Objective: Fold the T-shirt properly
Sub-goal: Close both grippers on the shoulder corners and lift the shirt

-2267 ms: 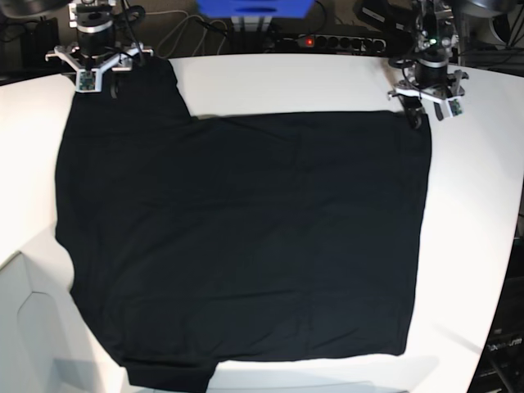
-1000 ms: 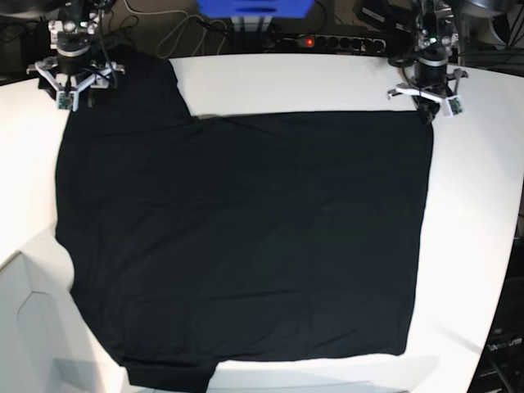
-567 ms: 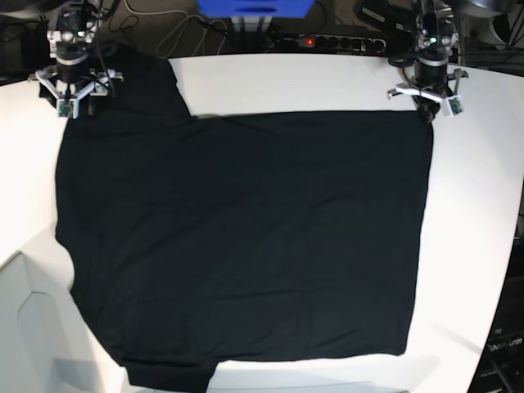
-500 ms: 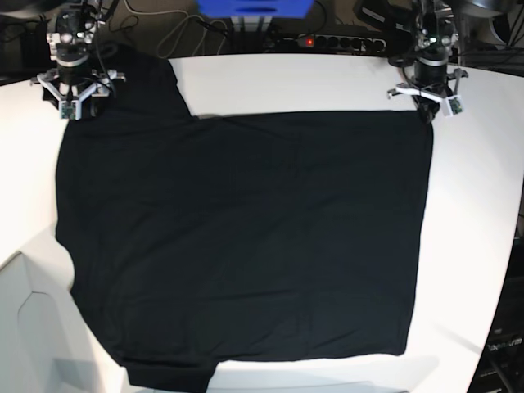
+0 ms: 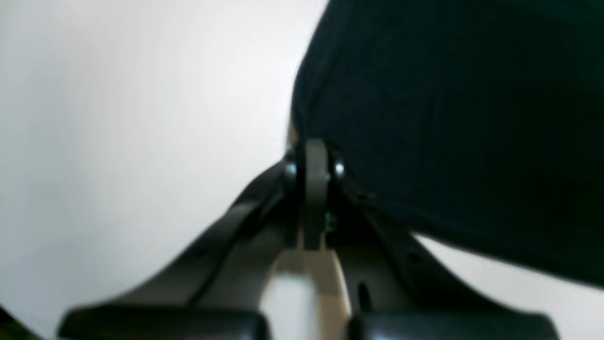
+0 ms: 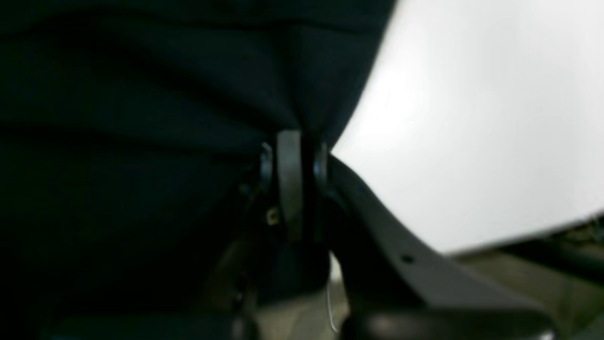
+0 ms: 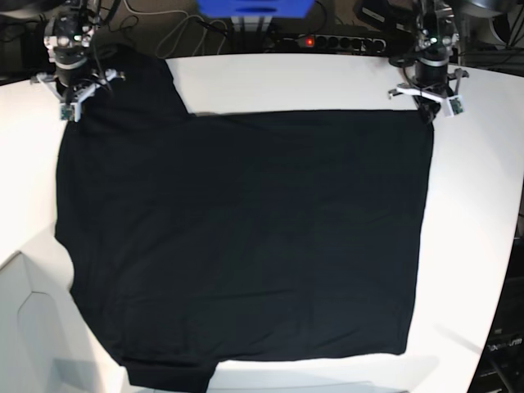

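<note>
**Black T-shirt spread on a white table, both grippers closed on its far edge**

The surface is a smooth white table (image 7: 270, 82) with a rounded outline. Behind its far edge there are dark cables, a black power strip (image 7: 332, 41) with a red light, and a blue box (image 7: 254, 8).

The T-shirt (image 7: 246, 237) is plain black cloth, matte and soft, and it lies flat over most of the table. Its body makes a wide, nearly rectangular shape with only slight wrinkles. One sleeve reaches toward the far corner on the base view's left side, and another part sticks out at the near edge.

The right gripper (image 7: 72, 102) stands at that far sleeve; in the right wrist view its jaws are pressed together with a fold of the cloth pinched between them. The left gripper (image 7: 428, 105) stands at the far corner on the other side; its jaws are also together, clamped on the edge of the cloth.
</note>
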Robot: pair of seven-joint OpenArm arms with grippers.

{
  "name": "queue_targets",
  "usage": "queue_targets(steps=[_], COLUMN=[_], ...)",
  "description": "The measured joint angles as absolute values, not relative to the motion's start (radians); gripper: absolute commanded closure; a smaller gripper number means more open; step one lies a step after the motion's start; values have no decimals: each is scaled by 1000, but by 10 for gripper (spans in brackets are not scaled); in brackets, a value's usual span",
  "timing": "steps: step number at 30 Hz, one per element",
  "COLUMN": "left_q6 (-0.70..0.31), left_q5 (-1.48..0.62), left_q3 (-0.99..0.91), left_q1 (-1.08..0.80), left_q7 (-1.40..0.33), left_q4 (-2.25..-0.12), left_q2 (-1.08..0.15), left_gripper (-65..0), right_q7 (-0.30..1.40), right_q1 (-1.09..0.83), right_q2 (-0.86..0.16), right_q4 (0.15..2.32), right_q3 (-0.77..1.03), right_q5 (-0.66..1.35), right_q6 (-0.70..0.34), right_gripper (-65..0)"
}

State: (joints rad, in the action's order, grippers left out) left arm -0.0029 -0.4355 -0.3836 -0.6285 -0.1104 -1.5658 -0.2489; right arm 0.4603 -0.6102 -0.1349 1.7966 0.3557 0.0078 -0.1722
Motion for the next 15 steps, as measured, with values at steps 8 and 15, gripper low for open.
queue_targets(steps=[8, 15], left_q6=[-3, -3], left_q5=[-434, -431], left_q3=[-445, -445], left_q1=[-628, -627], left_q7=[-108, -112], left_q4=[-1634, -1672], left_q2=[-222, -221], left_gripper=[0, 0], right_q7=[462, 464], right_q1=[-609, -594], right_q2=[-133, -133], right_q4=[1946, 1971], right_q3=[379, 378], right_q5=[10, 7], right_q6=[-180, -180], right_gripper=[0, 0])
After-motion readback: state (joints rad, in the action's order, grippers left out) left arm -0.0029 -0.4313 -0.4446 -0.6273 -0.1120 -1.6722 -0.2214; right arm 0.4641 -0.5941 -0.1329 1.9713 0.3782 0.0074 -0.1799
